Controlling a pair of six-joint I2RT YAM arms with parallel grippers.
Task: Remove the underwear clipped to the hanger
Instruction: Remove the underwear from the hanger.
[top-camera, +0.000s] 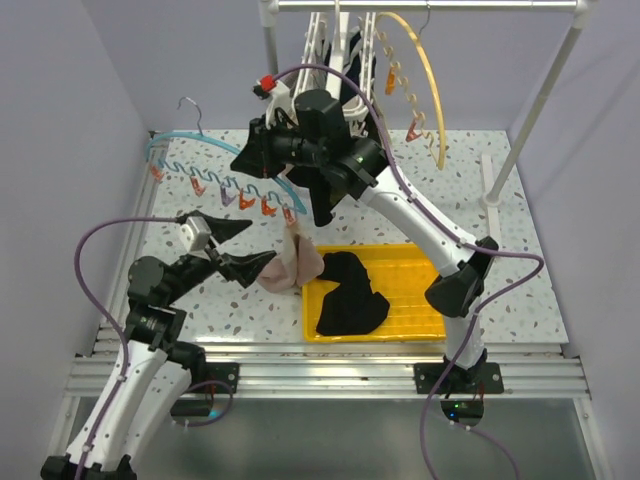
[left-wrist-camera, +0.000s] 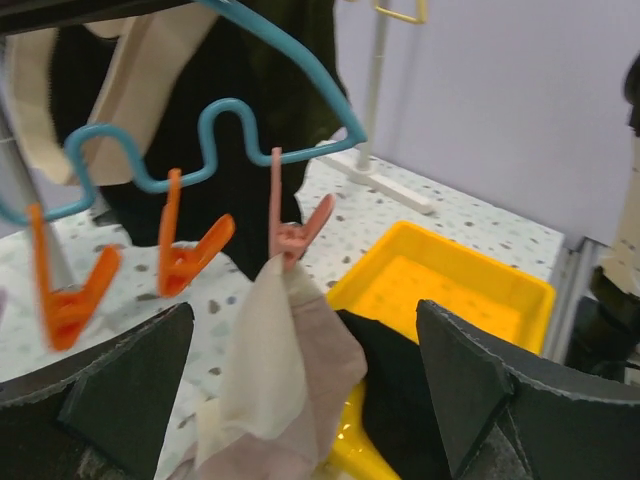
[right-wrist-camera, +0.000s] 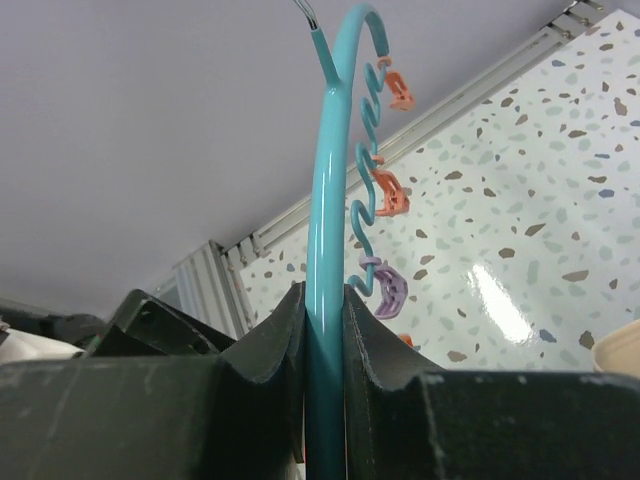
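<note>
From above: black underwear (top-camera: 350, 298) done, lying in the yellow tray (top-camera: 425, 312), lower centre; pale pink pair (top-camera: 293, 262) left to free, dangling from a clip (top-camera: 289, 213) on the blue hanger (top-camera: 200, 165), centre.

Left wrist: left gripper (left-wrist-camera: 300, 375) jaws released, spread wide either side of that pink pair, mid-frame.

Right wrist: right gripper (right-wrist-camera: 323, 320) jaws clenched on the hanger's rod.

Left tool (top-camera: 258, 243) raised, jaws spread wide; right tool (right-wrist-camera: 322, 300) raised, seemingly clamped tight.
</note>
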